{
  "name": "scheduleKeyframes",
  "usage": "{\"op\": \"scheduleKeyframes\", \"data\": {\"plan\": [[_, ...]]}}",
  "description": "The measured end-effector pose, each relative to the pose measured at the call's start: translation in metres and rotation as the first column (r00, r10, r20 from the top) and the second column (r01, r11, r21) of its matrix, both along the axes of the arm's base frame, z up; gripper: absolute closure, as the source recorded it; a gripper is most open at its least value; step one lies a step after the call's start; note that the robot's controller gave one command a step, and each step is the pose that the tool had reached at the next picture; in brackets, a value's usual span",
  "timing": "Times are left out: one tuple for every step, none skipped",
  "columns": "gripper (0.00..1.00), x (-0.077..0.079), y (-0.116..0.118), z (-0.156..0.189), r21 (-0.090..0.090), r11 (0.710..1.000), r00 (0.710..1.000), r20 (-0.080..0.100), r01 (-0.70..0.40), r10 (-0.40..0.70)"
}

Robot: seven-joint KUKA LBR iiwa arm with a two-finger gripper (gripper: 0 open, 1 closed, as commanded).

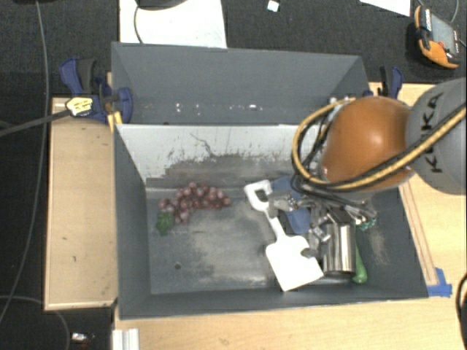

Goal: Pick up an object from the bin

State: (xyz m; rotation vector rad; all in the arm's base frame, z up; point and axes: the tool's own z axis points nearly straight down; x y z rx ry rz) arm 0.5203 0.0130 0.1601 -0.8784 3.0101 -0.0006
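My gripper (319,230) hangs low in the right part of the bin, under the arm's orange cover. Directly beneath it and to its left lies a white plastic spatula (290,262), its broad blade toward the front wall and its handle running back to the left. A shiny metal cup (338,254) lies just right of the gripper, touching or nearly touching it. A blue thing (295,222) is partly hidden under the gripper's left side. A small green thing (359,273) lies at the cup's front right.
A bunch of dark purple grapes (194,198) with a green leaf (164,224) lies at the back left of the bin floor. The arm and its cables cover the bin's back right corner.
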Motion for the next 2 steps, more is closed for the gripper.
{"op": "scheduleKeyframes", "data": {"plan": [[0.0,-0.03,-0.003,-0.061,0.006,0.879,0.879,-0.013,-0.477,0.477],[0.0,0.03,0.007,-0.091,0.0,0.763,0.763,-0.003,-0.646,0.646]]}}
